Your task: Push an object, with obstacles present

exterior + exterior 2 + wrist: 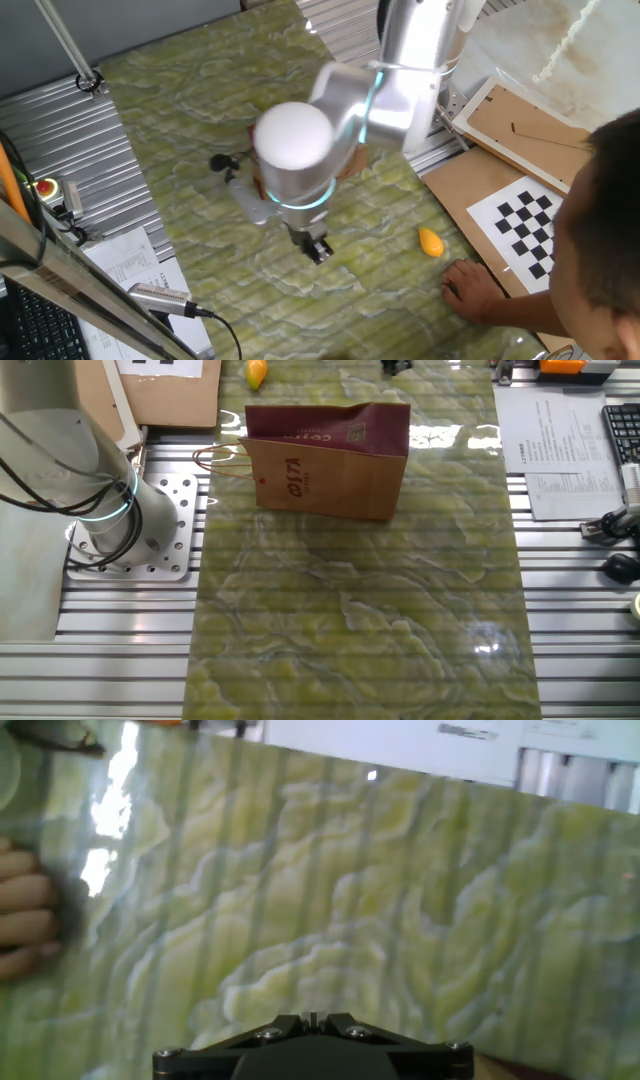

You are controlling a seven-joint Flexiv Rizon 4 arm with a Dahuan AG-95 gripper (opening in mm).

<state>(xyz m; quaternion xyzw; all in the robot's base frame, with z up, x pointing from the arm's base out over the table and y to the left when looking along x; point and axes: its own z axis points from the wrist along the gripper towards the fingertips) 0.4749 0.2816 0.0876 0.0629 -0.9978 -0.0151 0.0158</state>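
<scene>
My gripper (318, 248) hangs low over the green marbled tabletop (200, 100), near its front, with the jaws closed together and nothing between them. In the hand view only the dark fingertips of the gripper (313, 1018) show above bare marbled surface. The other fixed view catches the gripper (397, 365) at the top edge. The obstacle, a brown paper bag (330, 460) with a maroon top band, lies on its side there, in the far half of the table. My arm hides it in the first fixed view. The object does not show in any view.
An orange-yellow teardrop lump (430, 241) lies right of the gripper, also seen as the lump (257, 373). A person's hand (470, 285) rests on the table edge beside it; their fingers (25, 920) show at the left. A checkerboard sheet (530, 225) lies on cardboard at right.
</scene>
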